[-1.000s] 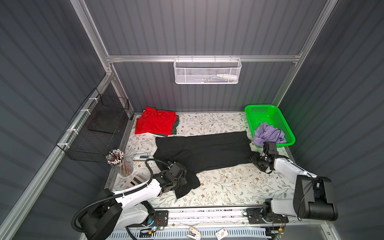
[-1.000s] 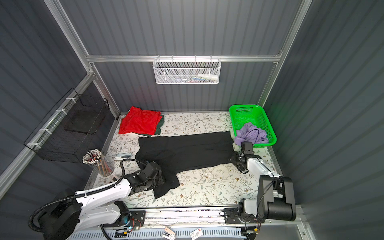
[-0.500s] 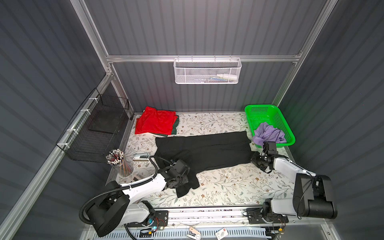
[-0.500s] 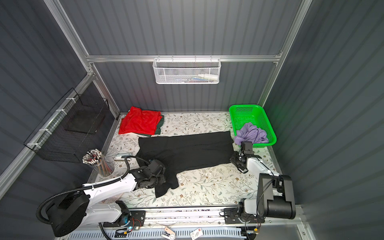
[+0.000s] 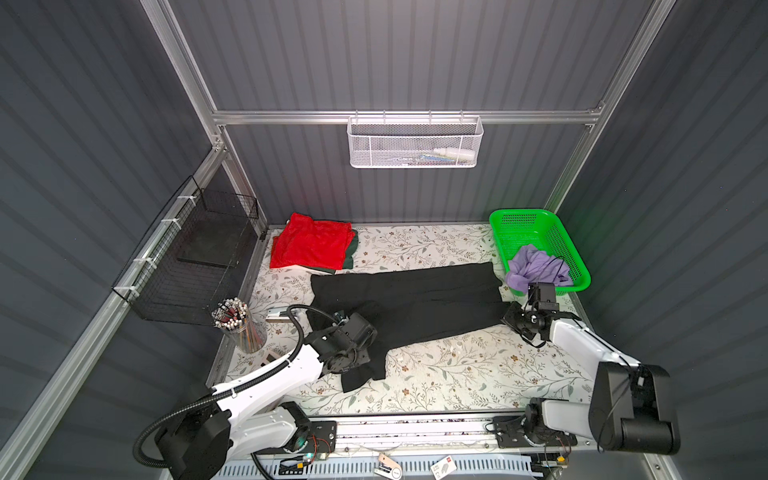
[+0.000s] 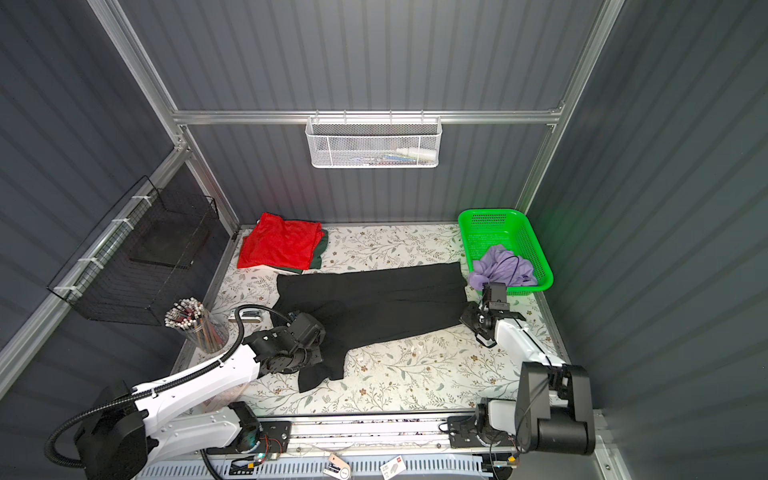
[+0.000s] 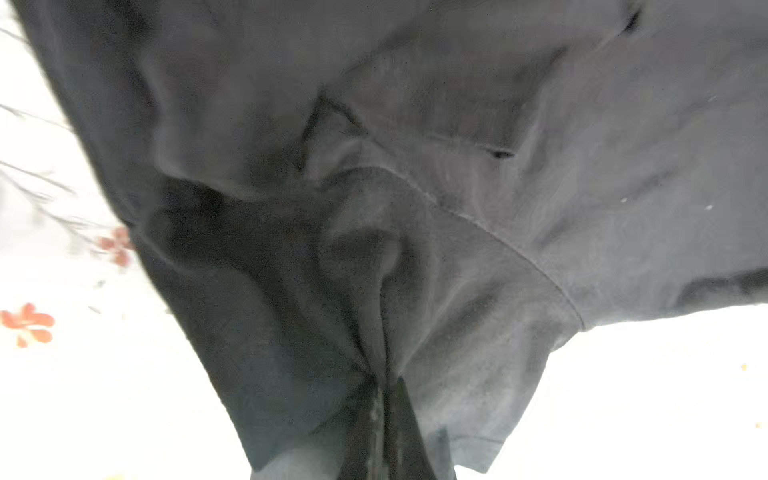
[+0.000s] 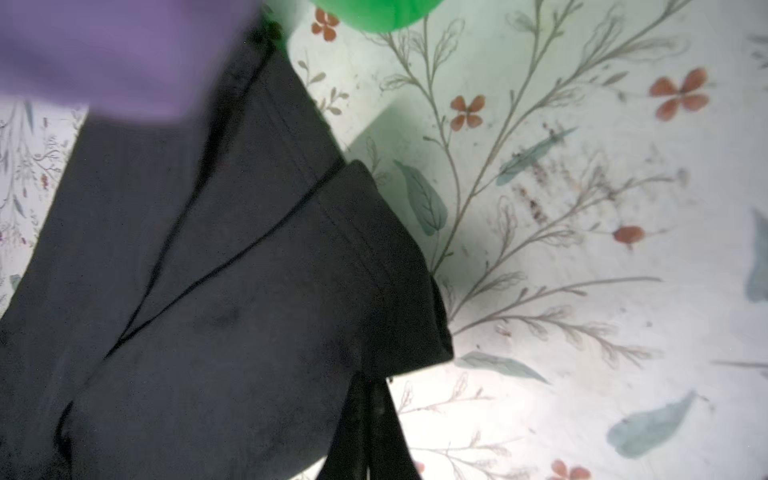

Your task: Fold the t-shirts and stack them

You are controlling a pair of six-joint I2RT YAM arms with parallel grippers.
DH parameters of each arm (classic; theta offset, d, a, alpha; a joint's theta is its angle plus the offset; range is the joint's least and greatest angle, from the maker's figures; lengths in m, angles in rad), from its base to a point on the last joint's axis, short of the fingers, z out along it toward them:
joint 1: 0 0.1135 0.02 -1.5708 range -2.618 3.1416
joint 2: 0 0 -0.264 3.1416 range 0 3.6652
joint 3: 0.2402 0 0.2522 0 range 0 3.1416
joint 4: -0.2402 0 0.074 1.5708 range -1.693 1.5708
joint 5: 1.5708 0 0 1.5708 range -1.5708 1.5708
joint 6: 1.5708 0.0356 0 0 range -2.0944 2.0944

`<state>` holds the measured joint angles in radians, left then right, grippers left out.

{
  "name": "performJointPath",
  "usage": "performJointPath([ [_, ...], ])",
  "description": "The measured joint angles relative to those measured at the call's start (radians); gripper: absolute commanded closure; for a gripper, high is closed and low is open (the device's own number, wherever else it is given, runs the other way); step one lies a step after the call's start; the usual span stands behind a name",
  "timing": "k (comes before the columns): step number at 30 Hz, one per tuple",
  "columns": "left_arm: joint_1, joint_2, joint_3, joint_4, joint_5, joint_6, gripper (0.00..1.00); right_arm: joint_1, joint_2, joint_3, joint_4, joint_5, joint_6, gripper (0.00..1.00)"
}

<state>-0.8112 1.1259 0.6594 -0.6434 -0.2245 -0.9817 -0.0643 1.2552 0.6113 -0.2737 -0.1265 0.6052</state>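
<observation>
The black t-shirt [image 5: 407, 299] lies spread across the middle of the flowery table cover [image 5: 457, 374]. One sleeve points toward the front edge. The left claw [image 7: 384, 399] is pinched tight on the black cloth near that sleeve. The cloth bunches into folds right where the two fingers meet. The right claw [image 8: 368, 395] is squeezed closed too. It holds a corner of the black t-shirt at the other end, close to the green basket [image 5: 523, 224]. The lavender t-shirt [image 5: 536, 270] sits crumpled in the basket and spills over its near rim. In the far left corner of the table, the red t-shirt [image 5: 309, 245] lies folded on top of the dark green t-shirt [image 5: 350, 253], which peeks out along one side.
</observation>
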Motion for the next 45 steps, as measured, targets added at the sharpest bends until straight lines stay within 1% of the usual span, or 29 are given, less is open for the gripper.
performJointPath([
  [6,0.0,-0.063,0.01,-0.061,-0.038,0.01,1.0,0.021,-0.113,-0.014,-0.047,0.026,0.008,1.0],
  [15,0.0,-0.158,0.01,-0.109,-0.042,0.01,1.0,0.05,-0.29,-0.046,-0.149,0.057,0.034,1.0],
  [19,0.0,-0.221,0.01,-0.131,-0.05,0.009,1.0,0.081,-0.365,-0.055,-0.188,0.085,0.048,1.0],
  [22,0.0,-0.234,0.01,-0.141,-0.056,0.009,1.0,0.109,-0.399,-0.055,-0.222,0.113,0.054,1.0],
  [26,0.0,-0.212,0.01,-0.147,-0.064,0.007,1.0,0.12,-0.41,-0.054,-0.243,0.134,0.057,1.0],
  [31,0.0,-0.196,0.018,-0.148,-0.077,0.002,1.0,0.122,-0.346,-0.011,-0.275,0.147,0.043,1.0],
  [34,0.0,-0.189,0.06,-0.17,-0.091,0.002,1.0,0.123,-0.32,0.02,-0.282,0.156,0.035,1.0],
  [37,0.0,-0.19,0.126,-0.21,-0.109,-0.005,1.0,0.123,-0.332,0.036,-0.285,0.164,0.026,1.0],
  [40,0.0,-0.226,0.163,-0.237,-0.125,-0.018,1.0,0.124,-0.357,0.046,-0.302,0.168,0.023,1.0],
  [45,-0.005,-0.321,0.172,-0.284,-0.144,-0.028,1.0,0.124,-0.418,0.053,-0.344,0.167,0.023,1.0],
])
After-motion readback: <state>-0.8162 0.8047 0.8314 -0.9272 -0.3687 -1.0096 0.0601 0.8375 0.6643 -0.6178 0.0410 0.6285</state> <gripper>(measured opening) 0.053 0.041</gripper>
